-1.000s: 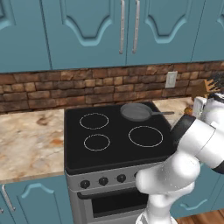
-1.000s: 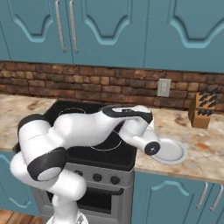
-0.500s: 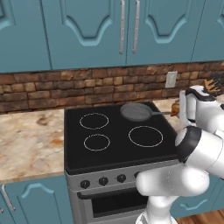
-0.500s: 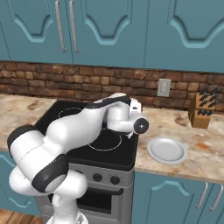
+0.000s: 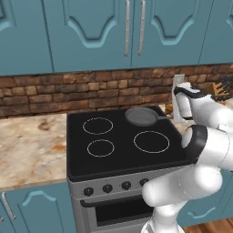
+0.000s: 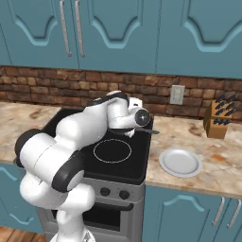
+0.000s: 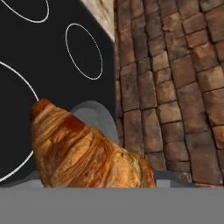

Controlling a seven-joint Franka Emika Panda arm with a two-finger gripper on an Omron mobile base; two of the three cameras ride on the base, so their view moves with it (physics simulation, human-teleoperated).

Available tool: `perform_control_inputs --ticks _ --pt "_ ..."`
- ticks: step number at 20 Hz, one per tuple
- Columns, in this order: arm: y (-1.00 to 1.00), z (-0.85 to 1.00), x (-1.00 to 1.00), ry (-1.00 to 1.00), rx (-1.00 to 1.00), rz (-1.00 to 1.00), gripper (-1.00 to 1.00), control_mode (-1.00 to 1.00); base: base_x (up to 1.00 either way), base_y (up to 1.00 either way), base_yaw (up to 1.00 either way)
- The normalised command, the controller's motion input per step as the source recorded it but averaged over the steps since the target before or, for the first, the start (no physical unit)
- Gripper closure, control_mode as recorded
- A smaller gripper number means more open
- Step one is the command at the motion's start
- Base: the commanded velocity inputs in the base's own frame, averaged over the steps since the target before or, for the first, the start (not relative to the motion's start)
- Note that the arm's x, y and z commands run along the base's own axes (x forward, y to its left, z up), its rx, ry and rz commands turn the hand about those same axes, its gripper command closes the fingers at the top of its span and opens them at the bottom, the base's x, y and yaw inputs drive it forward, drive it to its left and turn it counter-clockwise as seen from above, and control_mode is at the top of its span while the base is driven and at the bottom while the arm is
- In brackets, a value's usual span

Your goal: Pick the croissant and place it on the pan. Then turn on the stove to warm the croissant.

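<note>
Croissant (image 7: 83,151) held in the gripper (image 6: 126,119), above the stove (image 5: 123,141)
Jaws closed on the pastry; pan (image 5: 141,116) sits on the back right burner; white plate (image 6: 180,162) rests on the counter beside.

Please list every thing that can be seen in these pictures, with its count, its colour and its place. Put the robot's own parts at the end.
croissant: one, golden brown, held close before the hand camera, above the stove.
pan: one, dark grey, on the back right burner, handle toward the right.
stove: one, black top with four white rings, grey front with dark knobs.
plate: one, white, on the counter right of the stove.
knife block: one, brown, at the wall, far right.
wall outlet: one, pale, on the brick wall.
cabinets: teal, above and below the counter.
arm: one, white, reaching over the stove.
pincer: one, near the pan's handle, carrying the croissant.
</note>
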Motion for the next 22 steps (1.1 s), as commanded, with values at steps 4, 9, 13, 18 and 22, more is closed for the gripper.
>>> perform_control_inputs --ticks 4,9,13,18,22 --pt "0.49 0.0 0.48 0.15 0.0 0.01 1.0 -1.0 0.0 0.0 0.0" --pt "0.33 -0.08 0.53 0.29 0.0 0.04 1.0 -1.0 0.0 0.0 0.0" --pt "0.02 -0.15 0.46 0.11 0.0 0.04 1.0 -1.0 0.0 0.0 0.0" --pt "0.0 -0.28 0.49 0.05 0.0 0.03 1.0 -1.0 0.0 0.0 0.0" --pt "0.0 -0.32 0.4 0.03 0.0 0.01 1.0 -1.0 0.0 0.0 0.0"
